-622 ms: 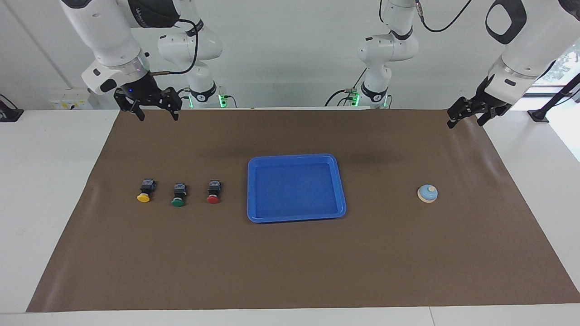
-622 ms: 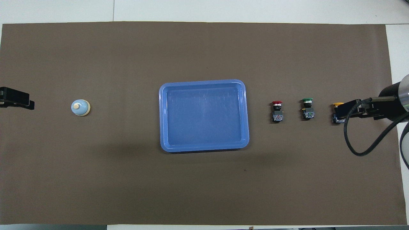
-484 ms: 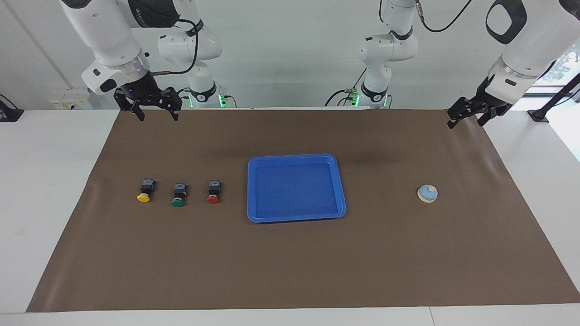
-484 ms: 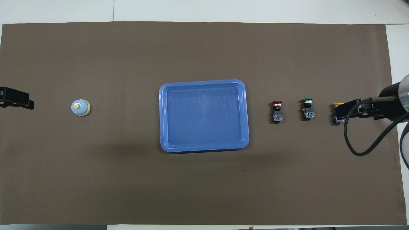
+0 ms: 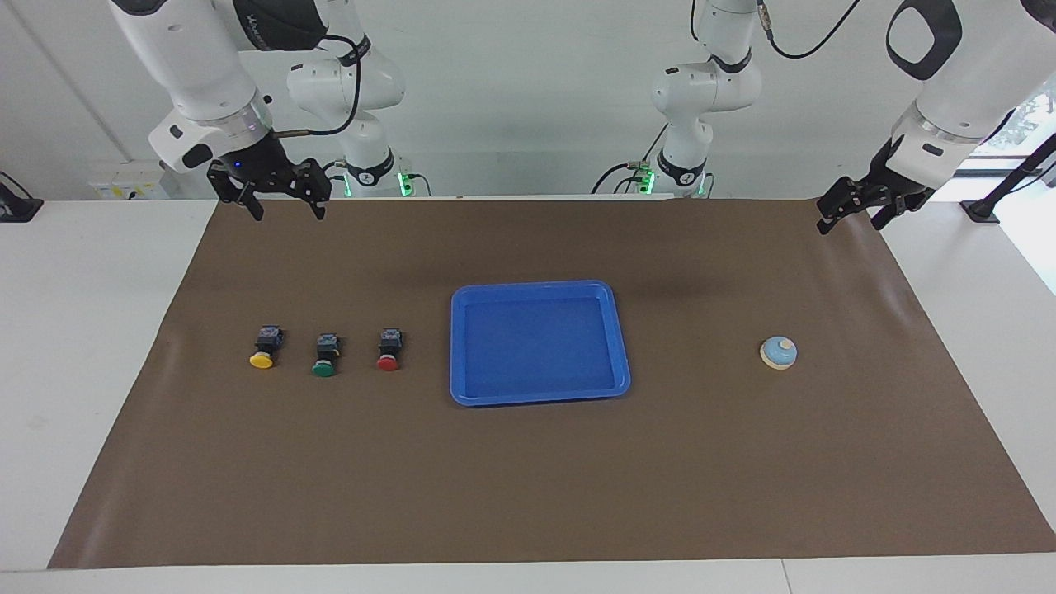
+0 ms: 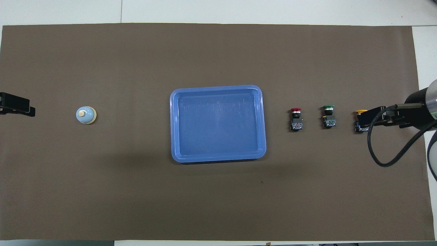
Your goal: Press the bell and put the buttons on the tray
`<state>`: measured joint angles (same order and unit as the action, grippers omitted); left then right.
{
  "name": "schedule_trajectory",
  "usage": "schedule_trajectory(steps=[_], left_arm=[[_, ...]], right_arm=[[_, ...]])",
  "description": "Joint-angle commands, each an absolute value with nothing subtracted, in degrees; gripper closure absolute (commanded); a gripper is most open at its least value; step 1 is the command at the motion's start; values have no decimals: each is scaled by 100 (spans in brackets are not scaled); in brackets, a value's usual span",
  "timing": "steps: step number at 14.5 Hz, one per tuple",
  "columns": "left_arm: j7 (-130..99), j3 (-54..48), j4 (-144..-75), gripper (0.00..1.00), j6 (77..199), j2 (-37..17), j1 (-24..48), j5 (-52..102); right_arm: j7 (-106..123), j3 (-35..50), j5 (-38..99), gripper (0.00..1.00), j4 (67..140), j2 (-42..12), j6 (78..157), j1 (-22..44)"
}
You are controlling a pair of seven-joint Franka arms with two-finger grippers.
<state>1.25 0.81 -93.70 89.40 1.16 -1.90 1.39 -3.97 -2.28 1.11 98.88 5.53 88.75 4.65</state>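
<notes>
The blue tray [image 5: 536, 286] lies empty mid-mat; it also shows in the overhead view [image 6: 216, 87]. The yellow [image 5: 263, 346], green [image 5: 325, 355] and red [image 5: 388, 349] buttons lie in a row on the mat toward the right arm's end, the red one closest to the tray. The bell [image 5: 778, 352] stands toward the left arm's end. My right gripper [image 5: 285, 211] hangs open and empty, high over the mat's edge by the robots. In the overhead view it [image 6: 370, 116] partly covers the yellow button [image 6: 360, 111]. My left gripper [image 5: 827, 223] hangs empty over the mat's left edge.
A brown mat [image 5: 528, 478] covers most of the white table [image 5: 91, 330]. A black cable [image 6: 379, 150] loops from the right arm. Nothing else stands on the mat.
My left gripper has hardly moved. The right gripper and all objects have stayed put.
</notes>
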Motion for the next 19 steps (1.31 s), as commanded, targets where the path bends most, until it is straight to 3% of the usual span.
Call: schedule_trajectory(steps=[1, 3, 4, 6, 12, 16, 19], left_arm=[[70, 79, -9413, 0, 9026, 176, -202, 132], [88, 88, -9465, 1, 9148, 184, -176, 123], [88, 97, -9544, 49, 9263, 211, -184, 88], [-130, 97, -9676, 100, 9281, 237, -211, 88], [-10, 88, -10132, 100, 10079, 106, -185, 97], [0, 88, -10336, 100, 10686, -464, -220, 97], [-9, 88, -11045, 100, 11729, -598, -255, 97]], right_arm=[[-246, -193, 211, 0, 9888, 580, 8789, 360], [-246, -193, 211, 0, 9888, 580, 8789, 360], [-246, -193, 202, 0, 9888, 580, 8789, 369], [-246, -193, 211, 0, 9888, 580, 8789, 360], [-246, -193, 211, 0, 9888, 580, 8798, 360], [-246, -193, 202, 0, 9888, 580, 8798, 360], [-246, -193, 211, 0, 9888, 580, 8798, 360]])
